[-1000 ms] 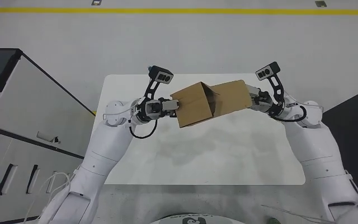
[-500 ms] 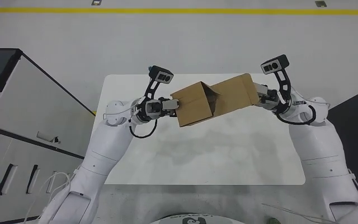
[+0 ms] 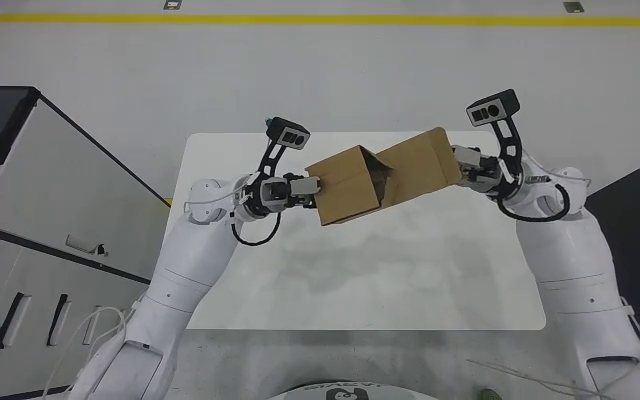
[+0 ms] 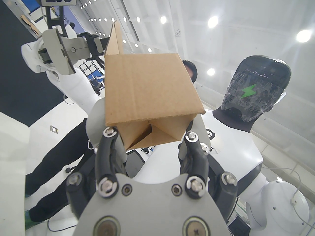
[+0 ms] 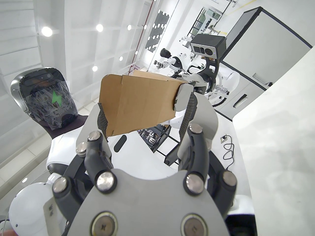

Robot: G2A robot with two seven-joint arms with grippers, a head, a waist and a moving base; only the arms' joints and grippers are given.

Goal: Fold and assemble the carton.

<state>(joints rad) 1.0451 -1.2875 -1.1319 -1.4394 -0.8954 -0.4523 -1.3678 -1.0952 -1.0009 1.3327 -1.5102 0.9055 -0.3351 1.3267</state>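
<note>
The carton [image 3: 375, 180] hangs above the table [image 3: 400, 290] at upper centre of the top view. The left gripper [image 3: 312, 187] is clamped on its folded end and the right gripper [image 3: 458, 166] is closed across the far flap. Squaring it up likely calls for a steady left anchor and an even pull. Over the past second the right end has swung up and outward, while the left has held.

Carton [image 4: 147, 87] betw. L gripper [image 4: 150, 133] jaws
</note>
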